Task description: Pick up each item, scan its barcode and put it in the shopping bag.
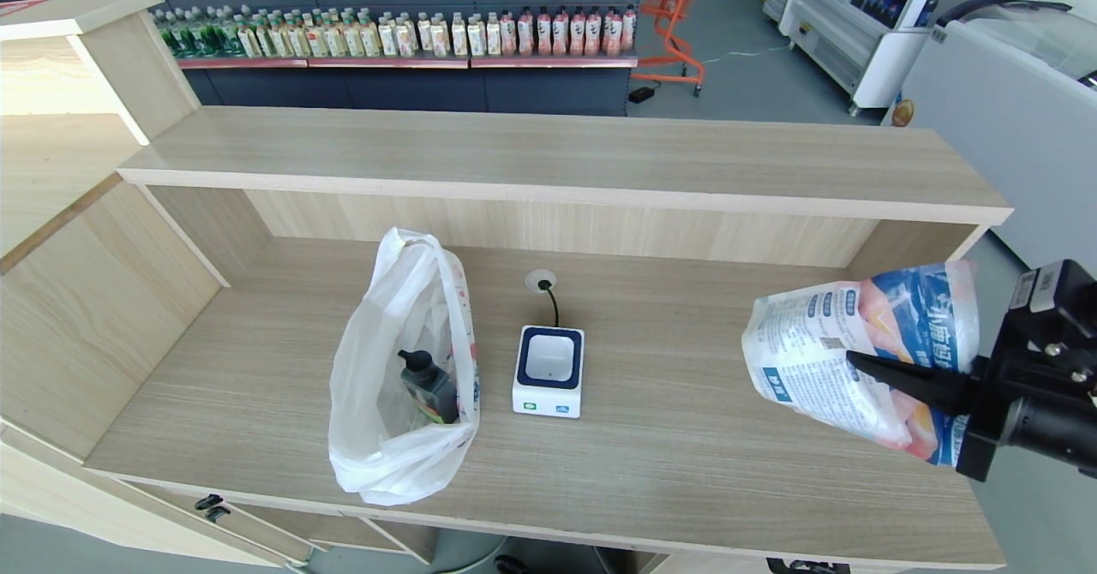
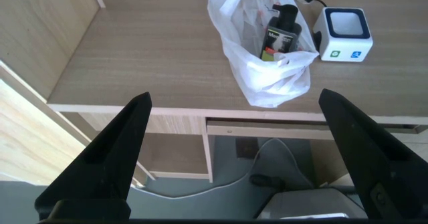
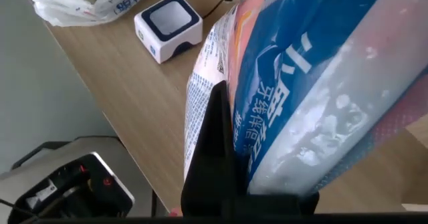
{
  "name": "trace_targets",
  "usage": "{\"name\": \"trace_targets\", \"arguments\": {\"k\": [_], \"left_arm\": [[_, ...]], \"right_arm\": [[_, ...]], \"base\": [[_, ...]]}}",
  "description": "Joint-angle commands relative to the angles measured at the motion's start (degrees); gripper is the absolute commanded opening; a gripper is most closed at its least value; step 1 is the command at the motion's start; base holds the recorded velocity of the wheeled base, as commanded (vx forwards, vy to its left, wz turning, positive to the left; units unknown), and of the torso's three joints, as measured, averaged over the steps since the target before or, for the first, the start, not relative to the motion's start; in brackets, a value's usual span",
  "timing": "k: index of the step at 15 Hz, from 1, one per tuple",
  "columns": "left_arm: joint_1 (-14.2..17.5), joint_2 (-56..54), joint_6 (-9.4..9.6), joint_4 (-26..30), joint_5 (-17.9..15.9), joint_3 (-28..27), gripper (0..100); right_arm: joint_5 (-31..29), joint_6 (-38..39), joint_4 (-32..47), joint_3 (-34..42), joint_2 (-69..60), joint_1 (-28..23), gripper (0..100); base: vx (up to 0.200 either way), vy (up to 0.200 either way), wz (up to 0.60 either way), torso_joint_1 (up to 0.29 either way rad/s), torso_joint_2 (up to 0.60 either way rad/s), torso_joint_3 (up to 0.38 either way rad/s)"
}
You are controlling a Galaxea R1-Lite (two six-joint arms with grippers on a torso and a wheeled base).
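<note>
My right gripper is shut on a blue, white and pink dental floss packet, held in the air above the right end of the counter. In the right wrist view the packet sits against one dark finger. The white scanner with a dark-rimmed window stands mid-counter, cable running back. Left of it the white shopping bag stands open with a black pump bottle inside. My left gripper is open, off the counter's front edge, well short of the bag and the scanner.
The counter has a raised back ledge and side walls. A cable hole lies behind the scanner. Shelves of bottles, an orange rack and freezers stand in the shop beyond.
</note>
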Motion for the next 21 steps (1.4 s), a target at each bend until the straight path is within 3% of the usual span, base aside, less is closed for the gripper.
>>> {"name": "trace_targets", "arguments": {"k": [1,3,8,16,21], "left_arm": [[0.0,0.0,0.04,0.0,0.0,0.0,100],[0.0,0.0,-0.05,0.0,0.0,0.0,100],[0.0,0.0,-0.13,0.0,0.0,0.0,100],[0.0,0.0,-0.05,0.0,0.0,0.0,100],[0.0,0.0,-0.05,0.0,0.0,0.0,100]], "right_arm": [[2.5,0.3,0.0,0.2,-0.1,0.3,0],[3.9,1.4,0.0,0.3,-0.1,1.3,0],[3.8,6.4,-0.2,-0.7,-0.2,5.7,0],[3.8,6.4,-0.2,-0.5,1.2,5.7,0],[3.8,6.5,-0.2,0.0,1.4,5.5,0]], "base": [[0.000,0.000,0.00,0.000,0.00,0.000],[0.000,0.000,0.00,0.000,0.00,0.000],[0.000,0.200,0.00,0.004,0.00,0.004],[0.000,0.200,0.00,0.001,0.00,0.002],[0.000,0.000,0.00,0.000,0.00,0.000]]}}
